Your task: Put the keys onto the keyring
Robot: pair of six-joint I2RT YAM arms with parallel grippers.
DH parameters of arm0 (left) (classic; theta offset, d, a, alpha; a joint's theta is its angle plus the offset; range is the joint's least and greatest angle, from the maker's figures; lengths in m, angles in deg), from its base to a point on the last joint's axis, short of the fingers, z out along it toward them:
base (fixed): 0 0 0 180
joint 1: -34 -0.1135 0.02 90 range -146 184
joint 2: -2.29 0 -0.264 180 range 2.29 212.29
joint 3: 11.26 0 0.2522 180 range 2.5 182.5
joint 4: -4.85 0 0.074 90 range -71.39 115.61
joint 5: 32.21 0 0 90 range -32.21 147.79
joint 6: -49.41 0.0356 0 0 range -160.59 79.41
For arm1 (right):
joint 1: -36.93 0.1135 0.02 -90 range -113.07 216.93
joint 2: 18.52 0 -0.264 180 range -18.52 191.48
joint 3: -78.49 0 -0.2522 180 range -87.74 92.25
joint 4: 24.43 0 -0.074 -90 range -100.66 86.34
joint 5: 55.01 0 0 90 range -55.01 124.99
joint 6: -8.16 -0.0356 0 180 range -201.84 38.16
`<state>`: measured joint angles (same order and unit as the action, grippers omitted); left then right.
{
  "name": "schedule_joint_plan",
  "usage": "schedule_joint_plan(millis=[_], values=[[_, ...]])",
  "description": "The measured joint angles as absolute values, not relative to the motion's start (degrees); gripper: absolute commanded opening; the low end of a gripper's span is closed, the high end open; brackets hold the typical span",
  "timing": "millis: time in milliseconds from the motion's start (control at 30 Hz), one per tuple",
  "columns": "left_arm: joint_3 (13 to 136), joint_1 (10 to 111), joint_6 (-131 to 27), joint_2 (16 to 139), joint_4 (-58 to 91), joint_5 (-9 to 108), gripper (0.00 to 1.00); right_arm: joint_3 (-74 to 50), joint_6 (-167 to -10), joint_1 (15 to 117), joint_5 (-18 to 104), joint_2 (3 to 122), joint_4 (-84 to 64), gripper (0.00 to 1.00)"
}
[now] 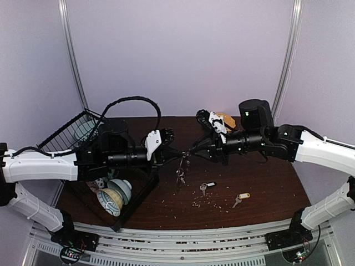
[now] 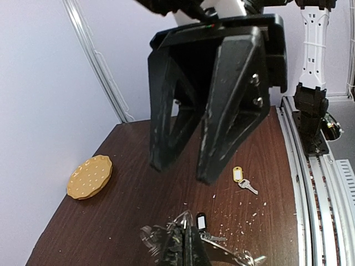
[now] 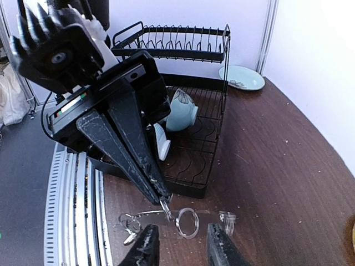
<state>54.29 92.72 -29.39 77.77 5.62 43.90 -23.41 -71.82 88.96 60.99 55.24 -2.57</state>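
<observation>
1. Keyring hangs in mid-air over the middle of the table. The left gripper is clenched on its upper part, and the loop dangles below the tips.
2. Keys lie loose on the wood, neither threaded. The black-and-white-tagged key sits below and to the right of the ring. The yellow-tagged key is further right.
3. Both keys lie on the right arm's side, so that arm is the nearer one. The first key's long axis runs roughly towards the near edge, tag end to the right.
4. The right gripper faces the left one tip to tip, just beside the ring, jaws apart and gripping nothing.
5. Both forearms reach inward almost level, well above the tabletop. As I judge it, fetching a key means the right wrist must drop and pull towards the near edge.
</observation>
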Motion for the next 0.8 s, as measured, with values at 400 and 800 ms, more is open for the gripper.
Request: schedule_joint_plan(millis=[400, 800], values=[[50.4, 92.7, -32.4, 74.8, 0.2, 42.8, 0.00, -25.5, -73.8, 88.9, 67.4, 49.2, -5.7, 0.35], [50.9, 93.8, -32.9, 73.4, 2.1, 39.4, 0.00, -23.4, -73.2, 90.0, 69.6, 52.5, -2.4, 0.31]])
